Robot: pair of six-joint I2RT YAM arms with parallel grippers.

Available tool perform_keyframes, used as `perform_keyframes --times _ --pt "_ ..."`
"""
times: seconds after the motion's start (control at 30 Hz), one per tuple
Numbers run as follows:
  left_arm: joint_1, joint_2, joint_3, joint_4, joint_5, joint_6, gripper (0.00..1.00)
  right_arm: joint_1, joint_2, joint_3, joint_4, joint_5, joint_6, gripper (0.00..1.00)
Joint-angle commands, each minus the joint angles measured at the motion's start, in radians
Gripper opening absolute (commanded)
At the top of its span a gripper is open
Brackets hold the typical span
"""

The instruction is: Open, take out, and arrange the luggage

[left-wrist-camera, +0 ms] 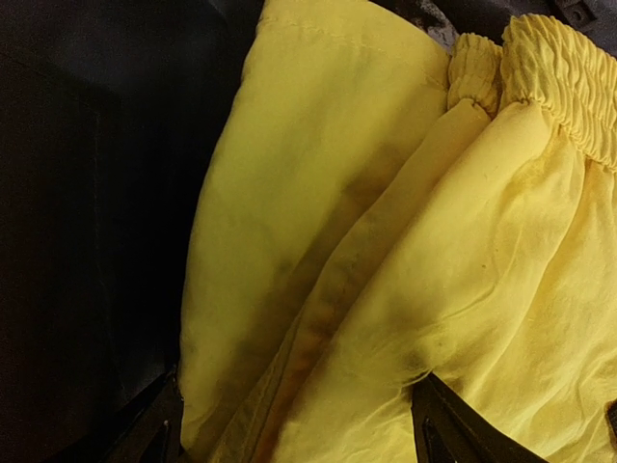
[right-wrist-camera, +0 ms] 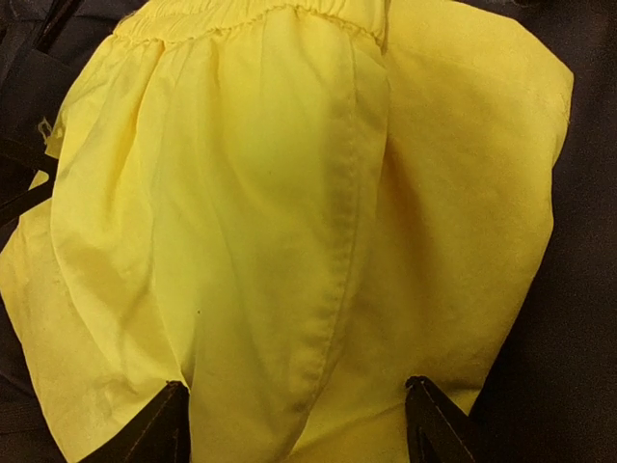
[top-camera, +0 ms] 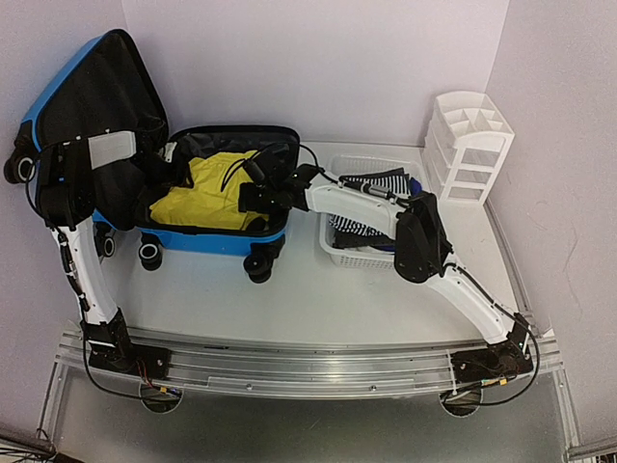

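Top external view: the luggage (top-camera: 207, 239) is opened, at 10 o'clock. Its yellow garment (top-camera: 198, 201) is not yet removed; both jaws are spread open.

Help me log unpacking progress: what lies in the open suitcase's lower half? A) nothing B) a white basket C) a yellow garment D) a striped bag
C: a yellow garment with an elastic waistband lies in the open luggage, and both wrist views show it close up.
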Motion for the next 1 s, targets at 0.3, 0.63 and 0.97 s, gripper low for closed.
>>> perform_keyframes --times 0.3,0.63,0.97 --pt "0.001 -0.014 0.018 0.041 0.031 -0.014 0.79 -0.029 0.009 0.02 -0.017 0.005 -0.029 0.0" --pt "0.0 0.013 0.057 0.001 0.03 0.006 0.78 -0.061 -0.114 -0.056 0.059 -0.066 -0.02 0.0" --pt "-0.005 0.16 0.135 -0.106 0.082 0.026 0.69 -0.074 -0.094 -0.042 0.119 -0.149 0.004 0.0"
